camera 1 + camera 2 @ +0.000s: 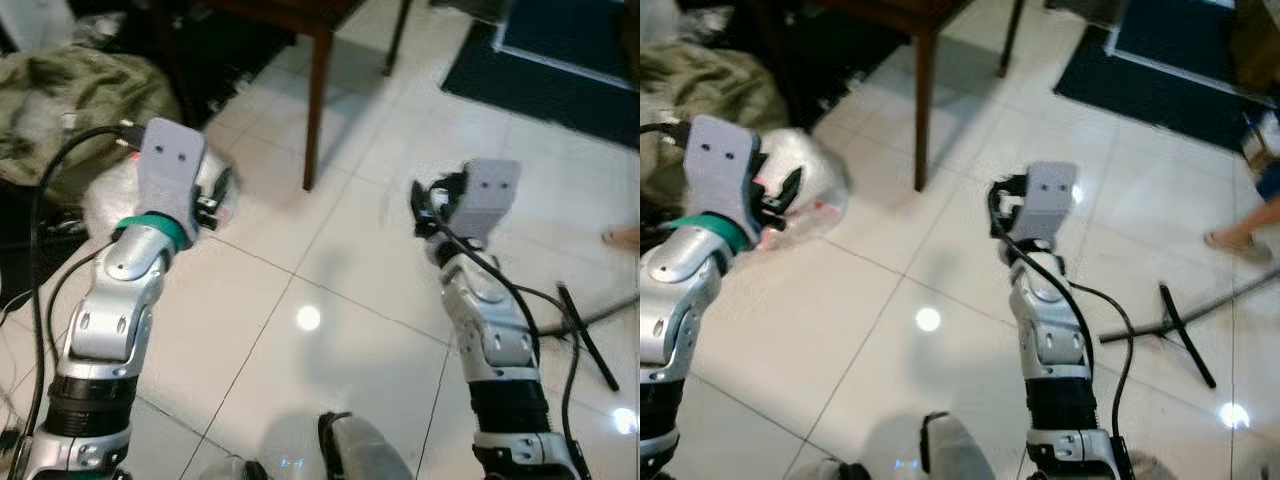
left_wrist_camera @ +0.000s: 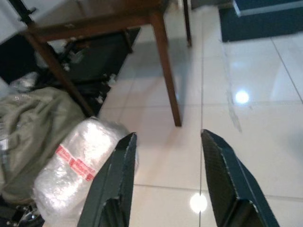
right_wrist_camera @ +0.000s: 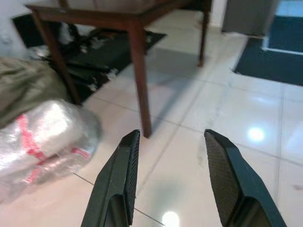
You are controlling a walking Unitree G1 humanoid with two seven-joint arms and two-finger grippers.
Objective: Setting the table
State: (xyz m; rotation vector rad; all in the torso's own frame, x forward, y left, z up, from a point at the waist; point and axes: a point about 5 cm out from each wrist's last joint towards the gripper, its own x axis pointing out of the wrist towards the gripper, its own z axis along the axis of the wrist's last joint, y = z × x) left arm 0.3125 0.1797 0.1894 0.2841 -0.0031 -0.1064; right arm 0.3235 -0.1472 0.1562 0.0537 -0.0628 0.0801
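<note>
A dark wooden table stands ahead on thin legs; its nearest leg [image 1: 316, 100] rises from the white tiled floor, and the top's edge [image 3: 94, 12] crosses the right wrist view. Both arms are raised over the floor short of the table. My left gripper [image 2: 165, 137] is open with nothing between its fingers and points toward the near leg [image 2: 168, 71]. Level with it, my right gripper [image 3: 173, 135] is also open and empty, aimed at the same leg [image 3: 139, 71].
A plastic-wrapped bundle with red tape [image 2: 80, 170] lies on the floor at the left, beside a heap of olive cloth [image 1: 70, 100]. Black clutter sits under the table. A dark blue mat [image 1: 560, 70] lies far right, with a person's foot [image 1: 625, 237] and a black stand [image 1: 585, 330] nearby.
</note>
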